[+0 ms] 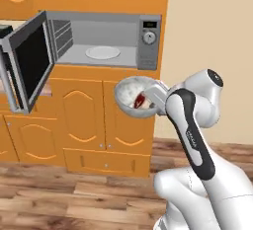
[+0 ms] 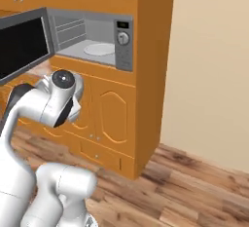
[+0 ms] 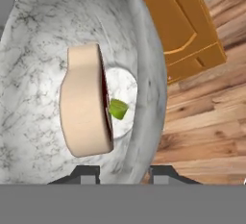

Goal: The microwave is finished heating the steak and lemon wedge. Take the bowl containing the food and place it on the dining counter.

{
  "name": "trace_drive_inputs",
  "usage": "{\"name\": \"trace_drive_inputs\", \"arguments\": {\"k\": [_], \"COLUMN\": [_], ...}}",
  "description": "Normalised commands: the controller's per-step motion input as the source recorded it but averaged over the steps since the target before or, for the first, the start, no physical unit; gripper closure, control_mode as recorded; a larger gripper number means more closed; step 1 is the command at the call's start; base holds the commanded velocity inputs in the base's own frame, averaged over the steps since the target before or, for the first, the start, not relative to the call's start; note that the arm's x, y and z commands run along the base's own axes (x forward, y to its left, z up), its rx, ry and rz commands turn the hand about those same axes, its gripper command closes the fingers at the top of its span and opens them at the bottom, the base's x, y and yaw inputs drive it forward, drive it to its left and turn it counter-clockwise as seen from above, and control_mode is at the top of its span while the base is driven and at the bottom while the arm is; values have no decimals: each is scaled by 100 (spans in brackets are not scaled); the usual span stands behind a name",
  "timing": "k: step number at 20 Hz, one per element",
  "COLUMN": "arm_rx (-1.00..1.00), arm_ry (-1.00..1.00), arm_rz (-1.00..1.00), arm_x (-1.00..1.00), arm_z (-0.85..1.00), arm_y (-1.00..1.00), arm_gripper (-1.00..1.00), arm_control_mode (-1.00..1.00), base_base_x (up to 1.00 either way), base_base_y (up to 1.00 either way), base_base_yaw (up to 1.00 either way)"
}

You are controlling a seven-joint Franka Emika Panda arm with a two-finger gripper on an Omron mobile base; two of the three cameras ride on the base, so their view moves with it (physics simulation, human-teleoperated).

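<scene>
The mottled whitish-grey bowl (image 1: 129, 92) hangs in the air in front of the orange cabinets, just below the microwave (image 1: 148, 46), tipped so its inside faces the left base camera. My gripper (image 1: 157, 98) is shut on its right rim. In the hand view the bowl (image 3: 43, 50) is seen close up, with its rim between my fingertips and my gripper (image 3: 125, 172) at its lower edge. Inside lie the steak (image 3: 84, 107), a tan slab with a red-brown edge, and a small green lemon wedge (image 3: 118, 108). The steak (image 1: 139, 100) shows red in the left base view. The dining counter is out of view.
The microwave door (image 1: 29, 61) stands wide open to the left, and a flat white plate (image 1: 103, 52) lies inside. Orange cabinet doors (image 1: 81, 115) are close behind the bowl. A beige wall (image 2: 214, 75) and wooden floor (image 2: 194, 192) lie to the right.
</scene>
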Motion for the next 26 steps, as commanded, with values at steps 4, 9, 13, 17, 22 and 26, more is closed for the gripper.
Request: {"name": "trace_drive_inputs", "arguments": {"k": [4,9,13,17,22,26], "arm_rx": [0,0,0,0,0,0], "arm_ry": [0,0,0,0,0,0], "arm_rz": [0,0,0,0,0,0], "arm_x": [0,0,0,0,0,0], "arm_z": [0,0,0,0,0,0], "arm_y": [0,0,0,0,0,0], "arm_gripper": [100,100,100,100,100,100], "arm_control_mode": [100,100,100,100,100,100], "base_base_x": [-41,-9,0,0,4,28], "base_base_y": [-18,-1,0,1,10,9], "base_base_yaw": [98,100,100,92,67,49]}}
